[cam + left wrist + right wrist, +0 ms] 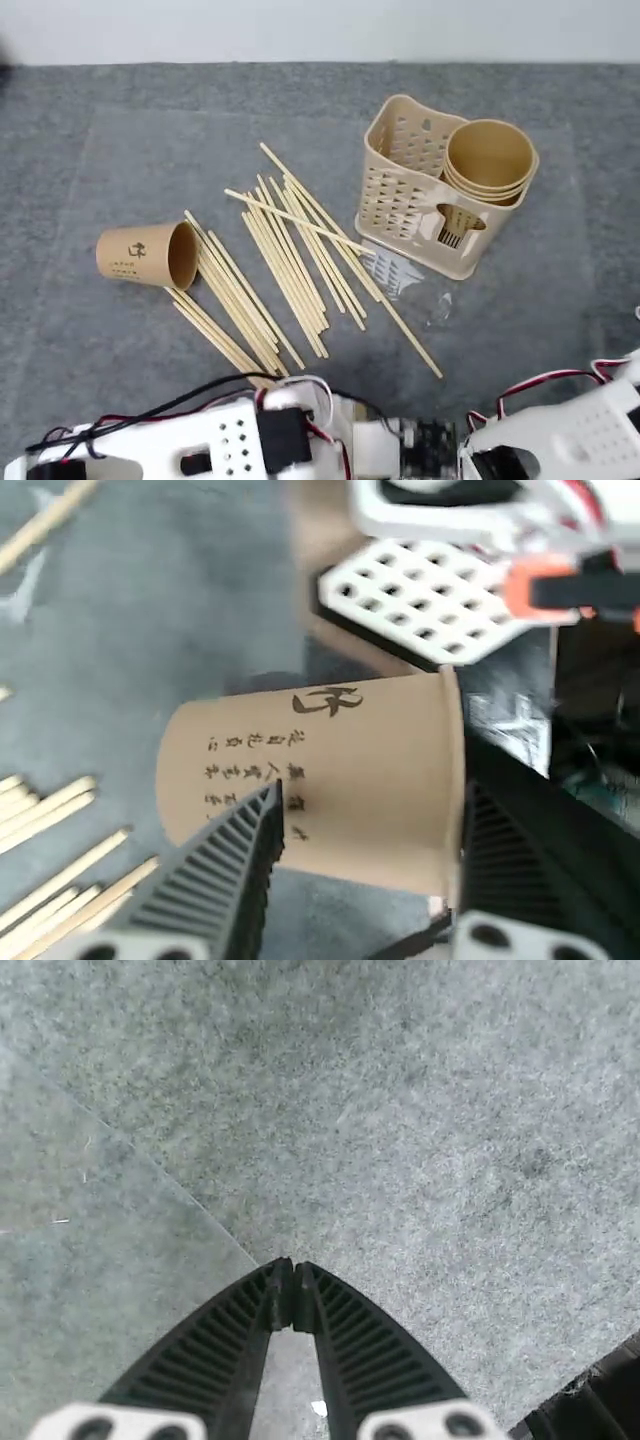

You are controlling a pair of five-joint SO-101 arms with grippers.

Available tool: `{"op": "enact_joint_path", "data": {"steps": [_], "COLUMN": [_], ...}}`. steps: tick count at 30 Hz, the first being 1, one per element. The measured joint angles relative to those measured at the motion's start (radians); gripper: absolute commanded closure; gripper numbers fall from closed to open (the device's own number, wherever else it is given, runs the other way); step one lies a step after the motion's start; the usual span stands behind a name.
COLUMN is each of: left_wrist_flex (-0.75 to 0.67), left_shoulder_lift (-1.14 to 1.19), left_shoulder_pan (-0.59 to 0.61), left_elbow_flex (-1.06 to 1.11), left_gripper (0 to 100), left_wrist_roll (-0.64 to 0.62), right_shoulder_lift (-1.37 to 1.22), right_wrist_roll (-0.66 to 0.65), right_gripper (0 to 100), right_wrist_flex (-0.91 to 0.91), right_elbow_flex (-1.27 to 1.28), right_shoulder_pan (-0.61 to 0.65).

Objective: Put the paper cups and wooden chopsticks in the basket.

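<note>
Grey mat (90, 150) across the whole table. Along the near edge in the high view, the white arms (235, 445) with red and black wires, the left one reaching the near ends of the chopsticks.

Left gripper (370, 780) released and spread wide, with a cup (330, 750) lying on its side in sight between the ribbed fingers (225, 870). Cannot tell whether touching it. Right gripper (293, 1300) clenched tip to tip with nothing between, above the mat.

Right of the middle, a beige basket (400, 190) with holed walls, upright. In its right-hand part, a stack of paper cups (490, 160), mouths up.

At the left in the high view, another cup on the mat outside the basket, mouth turned toward it.

Between that cup and the basket, wooden chopsticks (290, 265) flat on the mat in loose slanting rows. One laid crosswise over the others, the leftmost just beside that cup's mouth, the rightmost near the basket's foot.

Just in front of the basket, a scrap of clear wrapper (395, 270).
</note>
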State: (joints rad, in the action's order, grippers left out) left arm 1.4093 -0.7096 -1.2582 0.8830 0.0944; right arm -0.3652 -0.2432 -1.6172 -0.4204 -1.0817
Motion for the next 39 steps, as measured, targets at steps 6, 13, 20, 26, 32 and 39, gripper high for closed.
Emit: {"op": "enact_joint_path", "data": {"steps": [6,13,20,26,32,39], "left_wrist_flex": [0.000,-0.080,-0.170,-0.173,-0.173,-0.195], "left_shoulder_lift": [0.000,-0.011,-0.011,-0.011,-0.011,-0.011], "left_shoulder_pan": [0.123,0.253,0.384,0.543,0.756,0.812], "left_elbow_flex": [-0.035,-0.043,-0.043,-0.133,-0.275,-0.466], "left_gripper": [89,96,99,99,99,99], "left_wrist_roll": [0.091,0.143,0.140,0.143,0.143,0.046], "right_shoulder_lift": [0.000,0.008,0.086,0.137,0.172,0.172], "right_wrist_roll": [0.000,0.000,0.000,0.000,0.000,0.000], "right_gripper": [98.9,98.9,98.9,98.9,98.9,98.9], "right_wrist_flex": [-0.002,-0.028,-0.087,-0.121,-0.132,-0.133], "right_elbow_flex": [0.000,0.000,0.000,0.000,0.000,0.000], "right_shoulder_pan": [0.002,0.023,0.087,0.130,0.164,0.186]}}
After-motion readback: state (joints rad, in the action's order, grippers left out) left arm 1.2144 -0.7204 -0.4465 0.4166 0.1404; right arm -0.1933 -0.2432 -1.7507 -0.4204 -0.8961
